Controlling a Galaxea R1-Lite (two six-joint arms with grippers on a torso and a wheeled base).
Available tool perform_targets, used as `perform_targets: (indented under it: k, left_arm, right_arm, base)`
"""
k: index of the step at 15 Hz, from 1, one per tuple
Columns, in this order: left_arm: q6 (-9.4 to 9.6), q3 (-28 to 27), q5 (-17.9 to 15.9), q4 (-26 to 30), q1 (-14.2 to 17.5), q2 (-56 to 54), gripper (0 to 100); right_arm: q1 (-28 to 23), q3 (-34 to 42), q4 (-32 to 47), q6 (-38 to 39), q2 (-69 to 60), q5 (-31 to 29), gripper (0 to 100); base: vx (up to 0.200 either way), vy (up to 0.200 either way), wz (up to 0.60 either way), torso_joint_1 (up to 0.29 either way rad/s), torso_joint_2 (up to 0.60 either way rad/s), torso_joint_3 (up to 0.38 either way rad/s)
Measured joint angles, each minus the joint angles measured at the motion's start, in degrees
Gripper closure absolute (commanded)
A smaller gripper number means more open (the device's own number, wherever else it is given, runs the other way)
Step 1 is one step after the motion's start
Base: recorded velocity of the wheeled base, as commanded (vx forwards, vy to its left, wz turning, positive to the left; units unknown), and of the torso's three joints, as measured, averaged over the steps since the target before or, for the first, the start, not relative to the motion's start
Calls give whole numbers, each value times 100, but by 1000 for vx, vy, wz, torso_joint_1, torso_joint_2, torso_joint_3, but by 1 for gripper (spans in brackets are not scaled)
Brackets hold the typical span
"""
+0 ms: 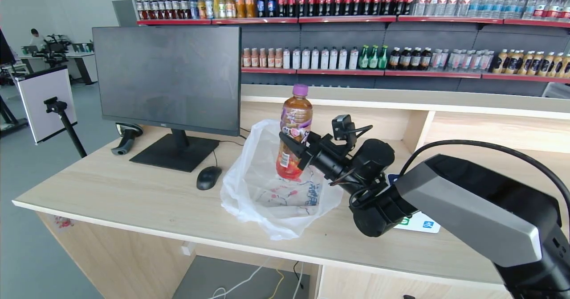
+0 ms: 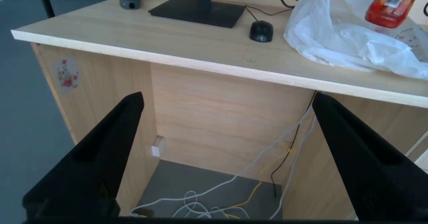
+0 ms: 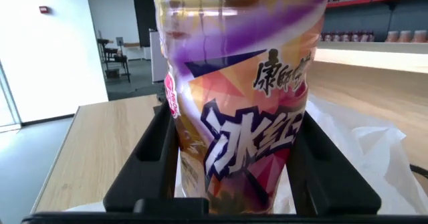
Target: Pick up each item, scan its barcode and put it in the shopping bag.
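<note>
Holding bottle (image 1: pixel 295 129) in right gripper (image 1: pixel 291 145), with fingers (image 3: pixel 157 150) clamped on both sides of the label, about mid-body. Reading it as upright with a slight lean, purple cap up, orange-brown drink inside. Placing it over the open mouth of the shopping bag (image 1: pixel 276 196), lower end down among the upper folds; cannot tell about contact with the bag's floor or the counter (image 1: pixel 133 192). Seeing the shopping bag as thin white plastic with red and blue print, slumped on the counter between the mouse (image 1: pixel 208 177) and the right arm. Same grip in right wrist view: bottle (image 3: pixel 241 63) close up between the two black fingers of the right gripper (image 3: pixel 237 117), white shopping bag (image 3: pixel 374 150) behind

Have left gripper (image 2: pixel 227 103) in front of the counter, a little above the top's front edge, with fingers (image 2: pixel 100 157) spread wide apart. From there, seeing the counter (image 2: pixel 200 50) edge, mouse (image 2: pixel 261 31), shopping bag (image 2: pixel 334 30) and bottle (image 2: pixel 388 3), plus loose cables on the floor through the gap

Elsewhere on the counter: dark monitor (image 1: pixel 167 78) on its stand at the left, handheld scanner (image 1: pixel 127 139) lying just beside the stand base, white card (image 1: pixel 418 223) with green and blue marks partly under the right arm. Behind the counter, shelves (image 1: pixel 356 20) lined with drink bottles
</note>
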Motion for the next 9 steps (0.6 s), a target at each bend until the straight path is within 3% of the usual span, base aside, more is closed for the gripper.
perform_targets:
  k: [9]
  left_arm:
    - [0,0,0,2,2,0,0]
  right_arm:
    - [-121,28,2,-116,217,-39,100]
  base:
    - [0,0,0,0,0,0]
